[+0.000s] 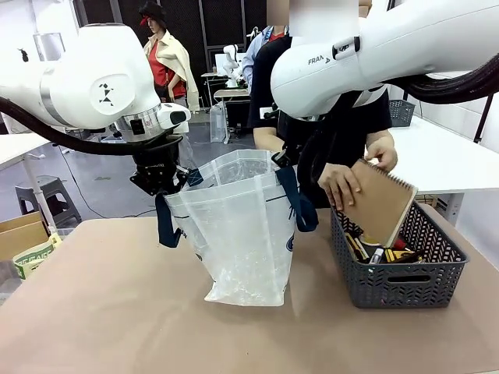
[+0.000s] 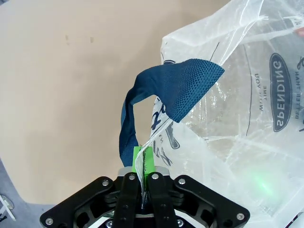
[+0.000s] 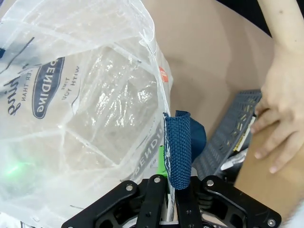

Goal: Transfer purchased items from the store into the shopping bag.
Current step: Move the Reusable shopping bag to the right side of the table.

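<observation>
The shopping bag [image 1: 238,234] stands upright between the two grippers. Its mouth is stretched wide because each one pinches the rim on an opposite side. The left gripper [image 2: 143,159] is fully closed, with the clear film nipped between its green pads [image 2: 149,159]. A navy strap handle [image 2: 166,90] hangs down just below its fingertips. The right gripper [image 3: 167,178] is closed as well, clamped on the opposite rim where the other strap [image 3: 178,142] folds over its fingers. Held this way, I judge, the thin film cannot slump and the opening faces up for loading. The bag looks empty so far.

Past the right gripper, on the side away from the bag, sits the dark lattice basket [image 1: 398,284], near the bag but apart from it. A person's hand [image 1: 339,185] tilts a brown kraft pad [image 1: 380,204] up out of it. The pad's lower edge is inside the basket among small red and dark items [image 1: 382,251]. That pad seems to be the first thing bound for the bag.

The left arm comes in high from its own side, wrist bent so the fingers point down onto the rim. The right arm reaches across above the bag, its gripper hanging down in front of the person. Both grippers sit at rim height, well above the table [image 1: 101,312].
</observation>
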